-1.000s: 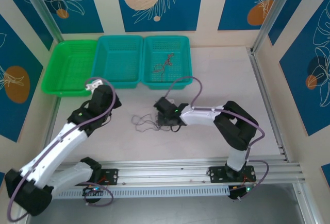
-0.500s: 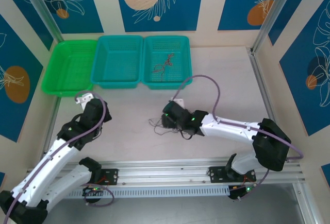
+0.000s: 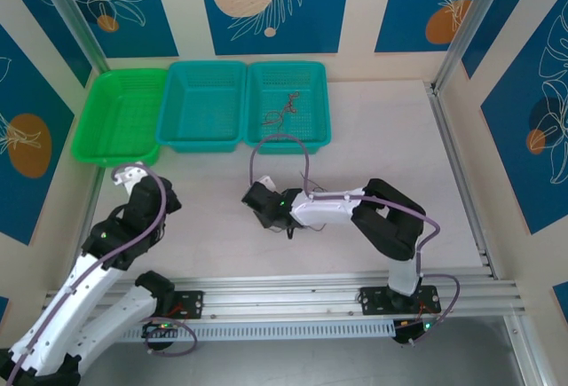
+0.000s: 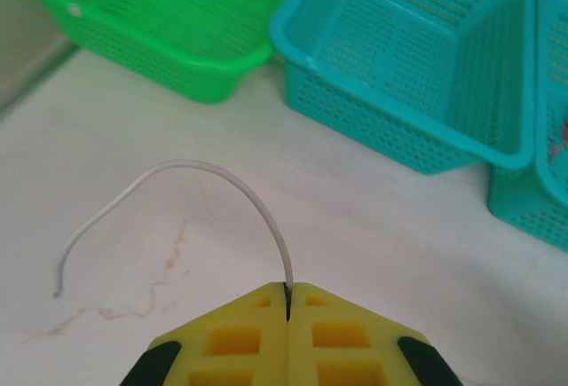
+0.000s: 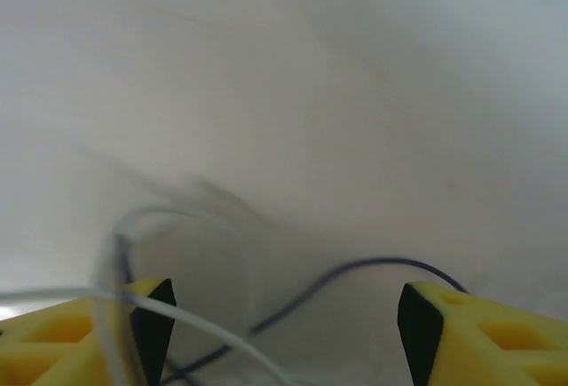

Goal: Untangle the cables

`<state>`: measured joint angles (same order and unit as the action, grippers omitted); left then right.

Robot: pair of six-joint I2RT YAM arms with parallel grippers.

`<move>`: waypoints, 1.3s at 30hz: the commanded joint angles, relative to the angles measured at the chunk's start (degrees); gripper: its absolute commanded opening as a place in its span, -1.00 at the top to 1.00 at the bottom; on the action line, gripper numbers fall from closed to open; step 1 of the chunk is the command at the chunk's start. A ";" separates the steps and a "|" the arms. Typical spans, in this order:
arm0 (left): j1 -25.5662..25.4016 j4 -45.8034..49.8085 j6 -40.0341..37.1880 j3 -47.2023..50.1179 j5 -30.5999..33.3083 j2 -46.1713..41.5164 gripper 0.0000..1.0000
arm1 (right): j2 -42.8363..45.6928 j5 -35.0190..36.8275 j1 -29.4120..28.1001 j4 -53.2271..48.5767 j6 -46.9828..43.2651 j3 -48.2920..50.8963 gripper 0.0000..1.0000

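We find the left claw [image 4: 287,294] pressed together, pinching a thin whitish wire [image 4: 204,164] that arcs up and left over the pale bench [image 4: 382,235]. The right claw [image 5: 284,324] stands spread just above the bench, with a thin dark grey wire [image 5: 355,268] looping between its fingers. A reddish-brown wire tangle [image 3: 284,109] lies in the right-hand teal perforated plastic basket [image 3: 325,106].

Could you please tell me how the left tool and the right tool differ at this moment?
The left tool is shut, the right tool open with its fingers wide apart. The left tool pinches the end of a whitish cable that arcs over toward the table; the right tool grips nothing, though a dark cable lies loose between its fingers. Both have yellow fingers.
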<state>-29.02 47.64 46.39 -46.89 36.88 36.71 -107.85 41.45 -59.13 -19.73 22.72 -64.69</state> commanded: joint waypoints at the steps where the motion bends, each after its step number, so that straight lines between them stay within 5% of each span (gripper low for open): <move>1: 0.81 10.33 6.45 -0.32 10.20 -1.56 1.00 | 3.67 5.22 2.56 -3.49 2.18 2.49 -0.33; 3: 1.08 9.78 8.11 2.78 10.48 -2.07 1.00 | 6.40 1.37 3.71 -1.00 2.46 6.06 -0.14; 7: 1.27 0.30 7.69 11.78 1.46 -0.98 1.00 | 10.89 -3.87 4.11 4.06 1.63 10.90 0.73; 10: 1.29 -5.06 10.51 18.54 -2.28 -1.40 0.90 | 13.55 -5.40 4.67 5.25 1.33 12.14 1.00; 14: 1.24 -8.59 11.19 22.96 -3.58 -3.94 0.42 | 17.60 -8.02 5.66 7.32 -0.70 13.71 1.00; 17: 1.26 -13.48 4.59 22.99 -6.36 -6.75 0.22 | 20.19 -9.73 6.31 7.59 -2.51 14.10 1.00; 21: 1.25 -34.54 -14.69 25.52 -25.94 -13.23 -0.06 | 23.41 -13.05 7.41 7.20 -3.36 14.14 1.00; 24: 1.18 -48.83 -21.50 27.44 -41.08 -14.68 -0.08 | 25.47 -15.33 8.05 7.40 -3.30 14.38 1.00; 28: 0.32 -53.68 -25.53 23.69 -52.76 -7.22 -0.08 | 28.13 -16.81 8.36 7.43 -3.14 14.98 1.00; 32: -3.28 -55.58 -23.10 19.55 -57.90 3.35 -0.10 | 29.87 -16.96 8.51 6.99 -2.97 15.35 1.00; 39: -9.18 -60.04 -16.36 15.48 -56.68 20.01 -0.24 | 31.08 -17.74 8.55 6.63 -2.24 15.89 1.00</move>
<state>-37.19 -8.14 27.49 -29.50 -17.78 53.63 -78.43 25.34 -50.87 -13.26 20.32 -49.67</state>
